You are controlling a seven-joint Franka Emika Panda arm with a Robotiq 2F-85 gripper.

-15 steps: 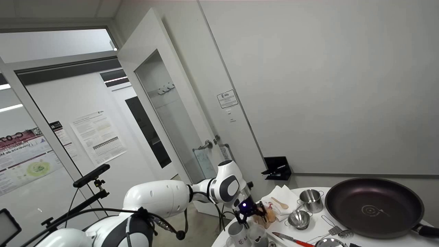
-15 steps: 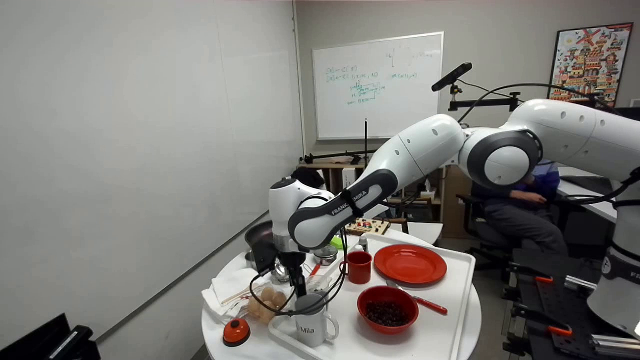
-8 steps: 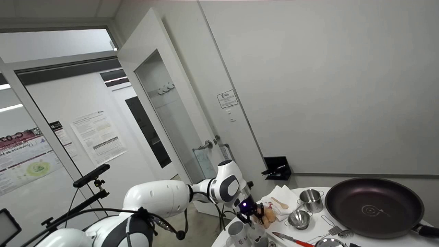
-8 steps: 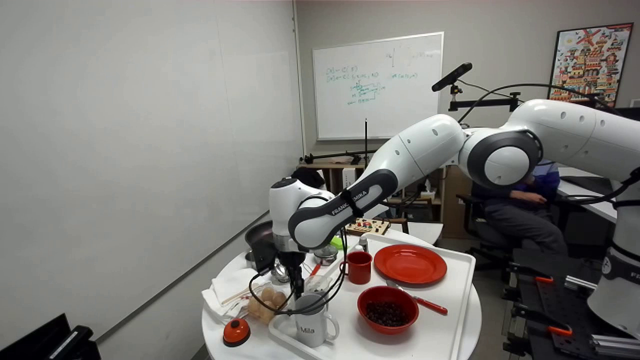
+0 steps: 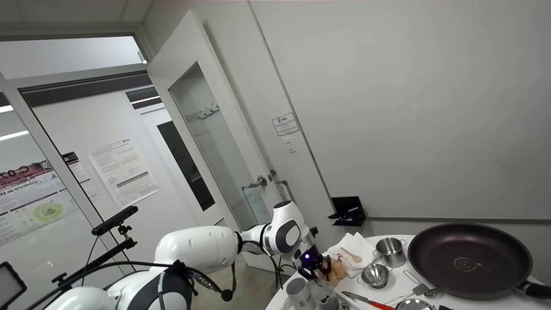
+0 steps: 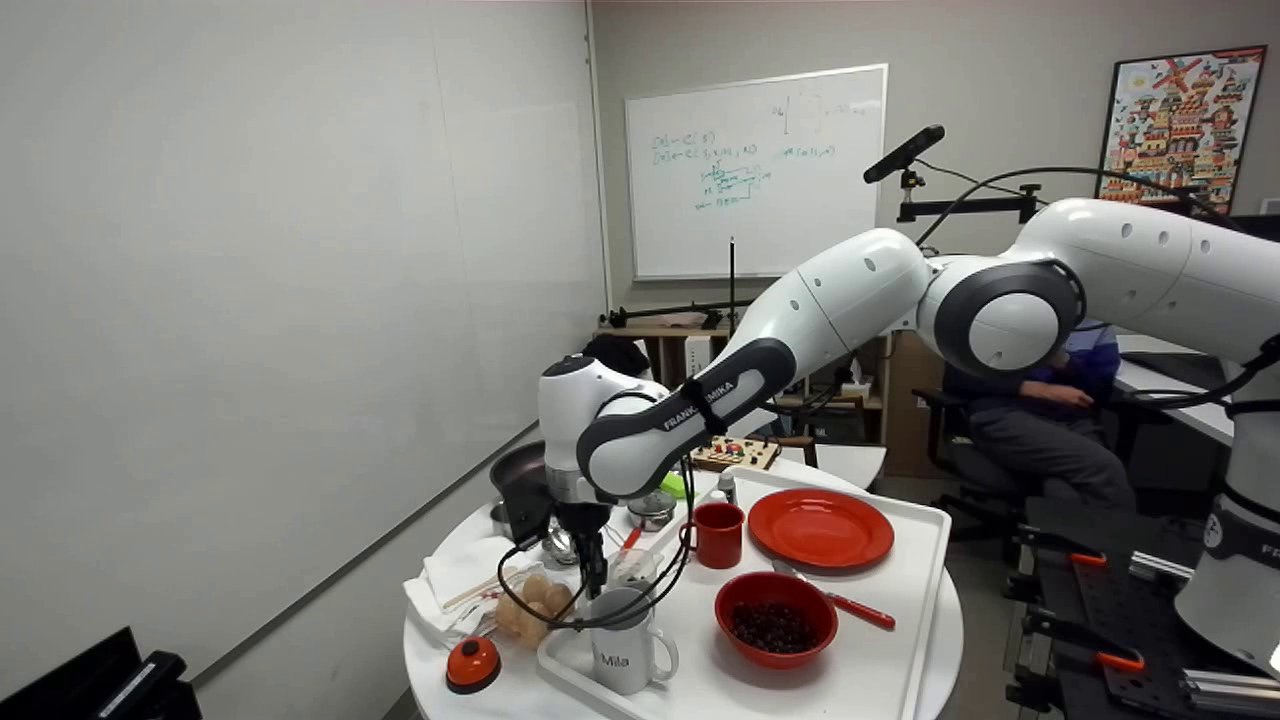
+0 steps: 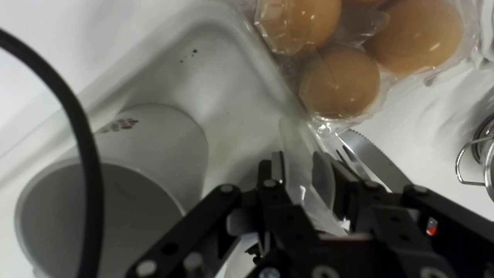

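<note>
The clear plastic cup [image 6: 635, 568] is right at your gripper [image 7: 298, 170] by the edge of the tray [image 6: 850, 685], its side between the narrowly parted jaws — I can't tell whether they pinch it. Your arm [image 6: 830, 310] stretches over the table [image 6: 510, 695], wrist bent, gripper downward. Close by you have the mug [image 7: 170, 135] — then, across the tray's rim, the egg carton [image 7: 364, 27] and a knife [image 7: 380, 166].

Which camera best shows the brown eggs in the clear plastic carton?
The wrist view: there the brown eggs in their clear plastic carton look largest, though the top edge cuts some off. Both exterior views show them small, partly hidden by the black gripper or crossed by a black cable.
</note>
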